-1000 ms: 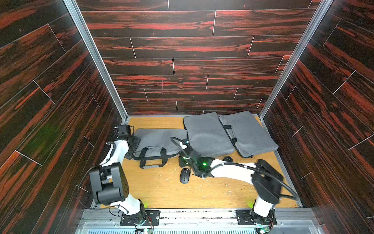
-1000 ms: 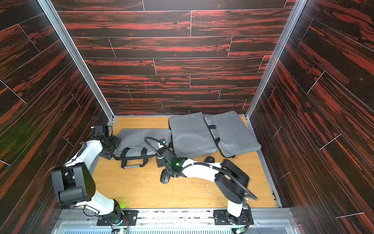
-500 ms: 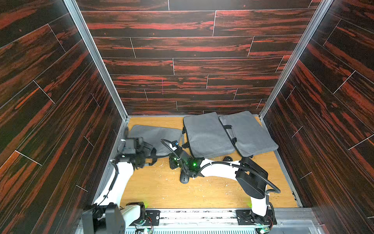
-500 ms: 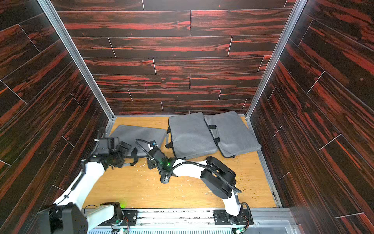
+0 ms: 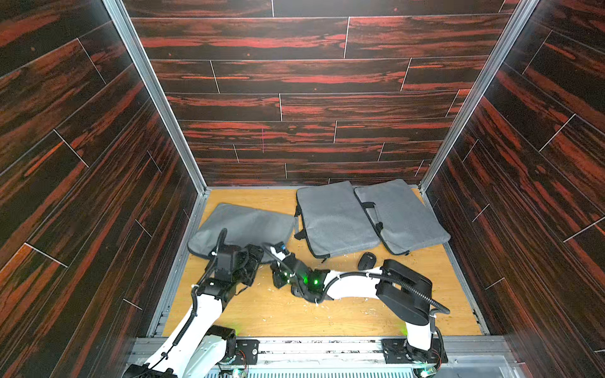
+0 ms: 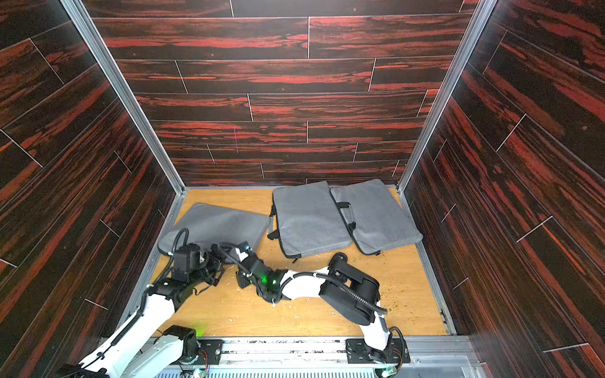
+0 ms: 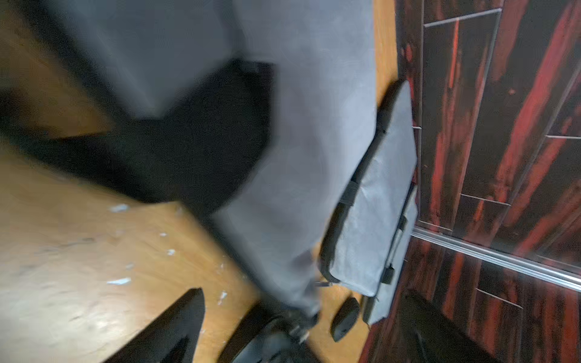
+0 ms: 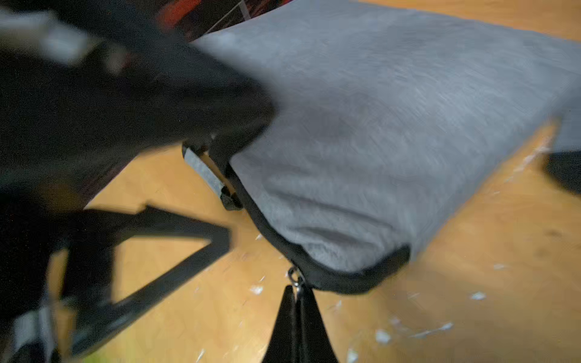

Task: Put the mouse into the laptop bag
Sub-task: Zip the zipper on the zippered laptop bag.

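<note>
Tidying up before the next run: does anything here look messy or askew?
Yes. Small white scraps litter the light wooden floor toward the front. The three grey fabric laptop bags lie askew: the left bag is turned at a different angle from the middle bag and right bag, which lie side by side.

- The back wall (image 5: 311,75) is clad in dark planks streaked with red, with thin pale joints between them.
- Both side walls (image 5: 65,163) carry the same planks.
- Silver metal corner posts (image 5: 154,98) stand where the walls meet.
- The floor (image 5: 278,317) is light orange wood with a soft sheen.
- Small white flecks (image 8: 478,295) lie scattered on it.
- A grey metal rail (image 5: 327,342) runs along the near edge.
</note>
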Controlling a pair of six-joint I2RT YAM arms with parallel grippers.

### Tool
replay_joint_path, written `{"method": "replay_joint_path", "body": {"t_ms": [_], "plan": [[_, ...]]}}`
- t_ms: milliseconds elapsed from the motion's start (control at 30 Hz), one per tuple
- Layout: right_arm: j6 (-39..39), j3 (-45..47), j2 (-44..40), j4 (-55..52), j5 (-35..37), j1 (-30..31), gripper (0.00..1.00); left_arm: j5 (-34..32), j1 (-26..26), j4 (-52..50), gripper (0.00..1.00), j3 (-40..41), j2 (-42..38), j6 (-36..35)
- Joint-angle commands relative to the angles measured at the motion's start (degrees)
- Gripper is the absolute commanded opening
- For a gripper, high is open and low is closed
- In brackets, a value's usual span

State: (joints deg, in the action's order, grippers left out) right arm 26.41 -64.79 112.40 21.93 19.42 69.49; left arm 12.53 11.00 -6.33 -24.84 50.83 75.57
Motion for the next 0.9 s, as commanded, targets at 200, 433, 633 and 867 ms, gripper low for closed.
{"method": "replay_joint_path", "body": {"t_ms": [200,433,633,867], "plan": [[-4.3,2.5,-3.3,14.3,-1.9,2.5,0.0,2.3,2.0,12.0,0.99,3.3,6.7,5.1],[-3.3,0.5,-1.7,10.8,2.5,2.5,0.0,-3.0,2.0,0.9,0.99,2.1,1.8,5.8],[-1.4,-1.0,-1.1,7.7,4.8,1.4,0.0,-8.4,2.0,-13.0,1.0,2.2,-8.8,7.5],[-1.8,-3.0,0.2,8.2,-0.3,1.3,0.0,-4.1,2.0,-1.3,1.0,9.7,-9.3,12.6]]}}
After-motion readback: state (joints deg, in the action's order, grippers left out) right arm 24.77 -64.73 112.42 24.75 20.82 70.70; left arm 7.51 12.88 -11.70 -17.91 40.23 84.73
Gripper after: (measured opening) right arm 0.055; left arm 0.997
